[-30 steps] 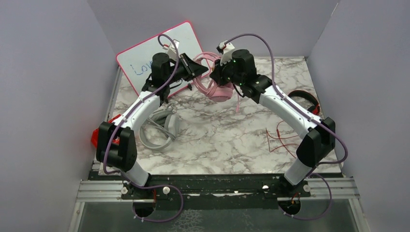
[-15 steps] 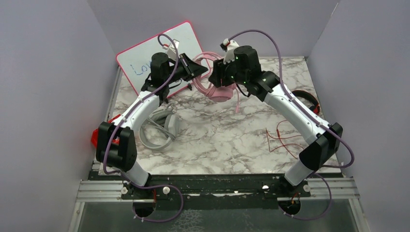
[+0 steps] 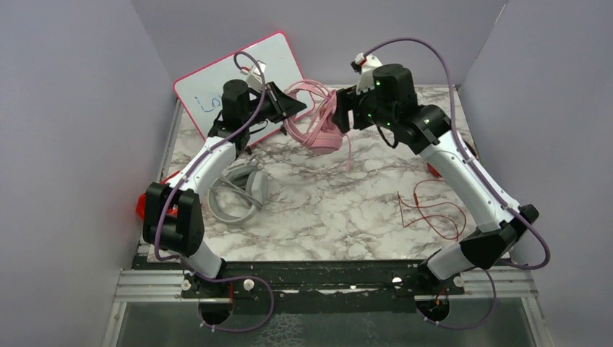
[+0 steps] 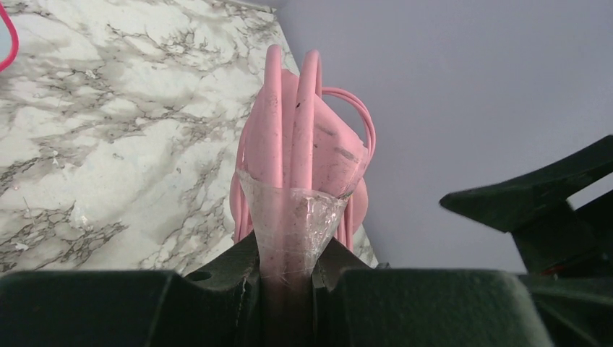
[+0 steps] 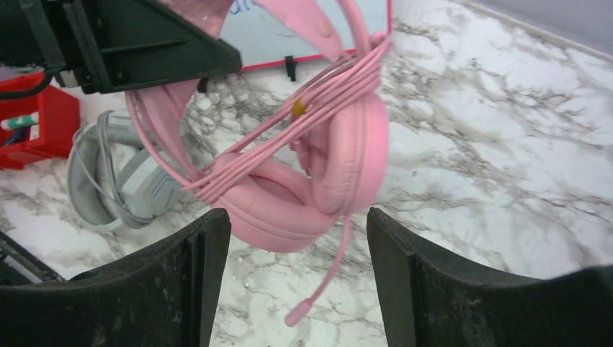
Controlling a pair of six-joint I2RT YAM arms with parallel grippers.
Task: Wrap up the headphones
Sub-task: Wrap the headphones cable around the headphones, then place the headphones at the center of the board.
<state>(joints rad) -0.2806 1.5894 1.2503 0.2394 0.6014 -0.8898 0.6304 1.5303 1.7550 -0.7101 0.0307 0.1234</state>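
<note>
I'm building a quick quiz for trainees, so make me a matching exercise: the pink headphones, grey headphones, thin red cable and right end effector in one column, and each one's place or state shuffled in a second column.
Column one:
1. pink headphones
2. grey headphones
3. thin red cable
4. right end effector

Column two:
A. lying loose on the right side of the marble table
B. open, holding nothing
C. gripped by the shut left end effector
D. lying on the table's left side

Pairs: 1-C, 2-D, 3-A, 4-B
</note>
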